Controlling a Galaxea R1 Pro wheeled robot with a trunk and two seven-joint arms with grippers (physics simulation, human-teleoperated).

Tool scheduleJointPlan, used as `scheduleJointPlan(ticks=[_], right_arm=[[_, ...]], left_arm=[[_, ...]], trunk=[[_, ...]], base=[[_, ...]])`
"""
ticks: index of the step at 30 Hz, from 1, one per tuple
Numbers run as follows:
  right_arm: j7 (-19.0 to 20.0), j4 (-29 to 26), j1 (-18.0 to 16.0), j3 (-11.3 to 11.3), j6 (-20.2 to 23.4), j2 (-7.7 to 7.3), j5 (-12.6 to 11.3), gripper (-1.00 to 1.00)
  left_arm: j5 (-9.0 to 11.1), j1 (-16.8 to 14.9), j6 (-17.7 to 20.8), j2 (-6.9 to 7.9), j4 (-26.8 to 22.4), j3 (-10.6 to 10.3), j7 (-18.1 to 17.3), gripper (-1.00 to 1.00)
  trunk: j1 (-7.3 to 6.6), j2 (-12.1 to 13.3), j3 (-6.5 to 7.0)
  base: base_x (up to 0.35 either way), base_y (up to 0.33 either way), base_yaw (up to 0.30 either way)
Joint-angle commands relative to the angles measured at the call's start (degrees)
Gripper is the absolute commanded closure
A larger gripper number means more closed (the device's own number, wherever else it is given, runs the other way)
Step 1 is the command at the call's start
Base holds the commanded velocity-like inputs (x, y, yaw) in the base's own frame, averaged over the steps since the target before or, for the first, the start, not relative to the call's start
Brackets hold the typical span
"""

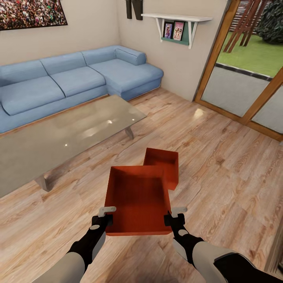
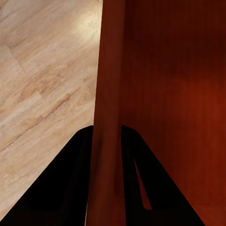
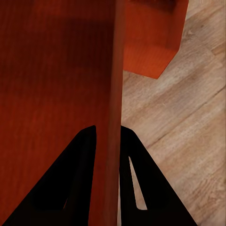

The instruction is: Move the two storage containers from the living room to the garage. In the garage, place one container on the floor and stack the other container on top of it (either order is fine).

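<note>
You've got the near storage container [image 1: 137, 204] pinched by both walls, left gripper [image 1: 103, 218] & right gripper [image 1: 175, 217] clamped, other bin [image 1: 162, 163] behind on the wood floor [image 1: 220, 184]; next, haul it to the garage.

Two red-orange storage containers: the near container [image 1: 137, 204] at six o'clock, the far container [image 1: 163, 161] just beyond it toward one o'clock. Two grippers, the left gripper [image 1: 103, 220] and the right gripper [image 1: 175, 219]. One blue sofa [image 1: 74, 78], one glass tabletop [image 1: 59, 137], one wall shelf [image 1: 177, 17] with two framed pictures [image 1: 173, 30].
</note>
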Motion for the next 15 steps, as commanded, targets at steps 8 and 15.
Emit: scheduleJointPlan(ticks=[8, 15], right_arm=[[-0.33, -0.07, -0.09, -2.2, -0.46, 0.02, -0.49, 1.0], [-0.35, -0.07, -0.09, -2.2, -0.48, 0.02, -0.46, 1.0]], left_arm=[[-0.3, 0.01, 0.08, 0.09, 0.18, 0.93, 1.54, 1.0], [-0.31, 0.01, 0.06, 0.15, 0.18, 0.93, 1.53, 1.0]], trunk=[[0.02, -0.06, 0.67], [0.02, -0.06, 1.31]], base=[[0.0, 0.0, 0.0], [0.0, 0.0, 0.0]])
